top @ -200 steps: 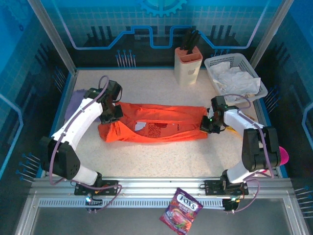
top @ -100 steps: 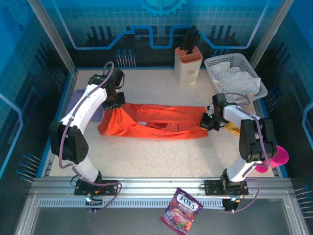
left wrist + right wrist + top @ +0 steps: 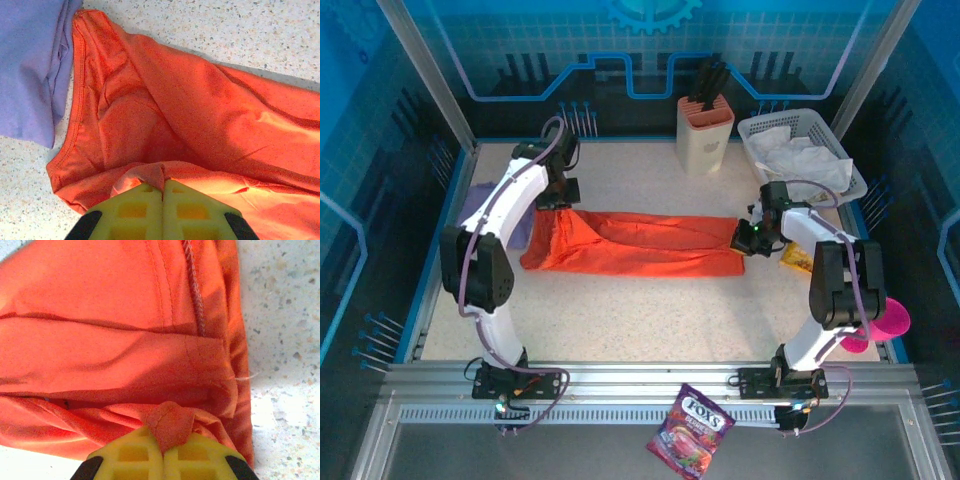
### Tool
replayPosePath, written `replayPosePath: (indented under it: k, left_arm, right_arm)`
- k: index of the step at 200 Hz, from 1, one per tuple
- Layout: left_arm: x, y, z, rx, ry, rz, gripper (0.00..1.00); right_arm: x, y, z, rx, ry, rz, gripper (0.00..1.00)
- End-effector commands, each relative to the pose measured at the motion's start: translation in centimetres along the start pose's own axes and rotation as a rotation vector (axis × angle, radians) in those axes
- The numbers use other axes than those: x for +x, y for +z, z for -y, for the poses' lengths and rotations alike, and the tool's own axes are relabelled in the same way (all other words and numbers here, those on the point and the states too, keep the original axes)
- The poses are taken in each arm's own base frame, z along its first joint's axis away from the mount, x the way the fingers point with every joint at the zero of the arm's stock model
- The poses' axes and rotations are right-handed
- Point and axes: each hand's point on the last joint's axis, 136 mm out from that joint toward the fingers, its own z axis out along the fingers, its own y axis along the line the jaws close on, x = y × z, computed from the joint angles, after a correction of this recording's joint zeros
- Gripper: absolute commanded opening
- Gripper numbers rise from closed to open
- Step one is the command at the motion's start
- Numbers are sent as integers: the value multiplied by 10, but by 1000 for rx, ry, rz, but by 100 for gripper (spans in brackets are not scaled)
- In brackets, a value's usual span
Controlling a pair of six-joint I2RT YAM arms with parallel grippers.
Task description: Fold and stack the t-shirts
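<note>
The left arm (image 3: pixel 510 205) and right arm (image 3: pixel 815 228) had white shells, black joints, purple cables (image 3: pixel 551 124); fingers (image 3: pixel 135 210) were yellow, grid-faced.

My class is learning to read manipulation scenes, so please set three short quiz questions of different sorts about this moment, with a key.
1. True or false: the left end effector and the right end effector are both shut on the orange t-shirt.
2. Which thing lies beside the orange t-shirt's end at the left arm? A) lavender t-shirt B) pink cup C) candy bag
3. Fill in: a ____ stands just left of the white basket.
Key: 1 true; 2 A; 3 knife block.
</note>
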Motion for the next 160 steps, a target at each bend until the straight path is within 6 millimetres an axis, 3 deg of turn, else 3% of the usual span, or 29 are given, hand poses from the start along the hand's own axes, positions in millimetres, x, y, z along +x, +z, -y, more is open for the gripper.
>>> replayPosePath:
  k: [1, 35, 73, 90, 99, 118, 124, 132, 148, 160]
  left_arm:
    - [-15, 1, -7, -22, 7, 27, 0]
    - [-20, 15, -6, -40, 13, 9, 0]
    - [-40, 19, 0, -45, 36, 37, 0]
    - [-48, 24, 3, -53, 54, 48, 0]
    - [-52, 28, 4, -59, 63, 44, 0]
    - [-55, 39, 7, -68, 81, 29, 22]
    - [-56, 41, 7, -69, 87, 29, 37]
    - [-58, 43, 6, -80, 97, 29, 48]
    - [-59, 38, 4, -95, 103, 33, 59]
    - [-59, 31, 3, -86, 107, 43, 62]
  right_arm:
    - [-5, 0, 5, 4, 19, -20, 3]
    - [-4, 8, 10, 21, 27, -34, 7]
    - [-6, 8, 13, 36, 24, -21, 12]
    - [-7, 8, 12, 32, 22, -21, 22]
    - [-8, 8, 11, 25, 21, -21, 32]
    - [-9, 5, 8, 14, 14, -14, 48]
    - [-9, 3, 7, 9, 9, -6, 53]
    - [-9, 0, 4, -1, 2, 2, 59]
    - [-10, -8, -3, -30, -19, 19, 69]
    - [-11, -15, -8, -45, -36, 38, 75]
